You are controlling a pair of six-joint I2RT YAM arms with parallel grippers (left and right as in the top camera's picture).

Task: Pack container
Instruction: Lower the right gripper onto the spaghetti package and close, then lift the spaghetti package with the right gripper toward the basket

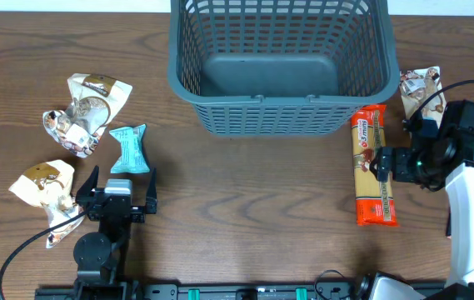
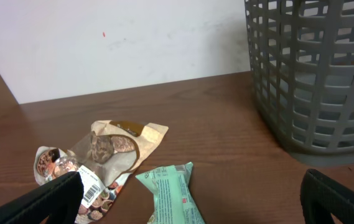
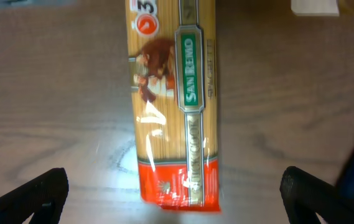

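The basket [image 1: 280,115] stands far-centre on the worktop [image 1: 253,208], well apart from the left tool [image 1: 118,190], spread wide; the right tool [image 1: 380,163], also wide, straddles a spaghetti packet [image 1: 376,204] just beside the basket's right corner; the basket's far rim is cut off.

Read "SAN REMO" on the green label of the pasta packet [image 3: 173,106]. Showed a dark "3" beside a red disc near its top. Bore a barcode, digits illegible, on the snack packet [image 2: 102,155].
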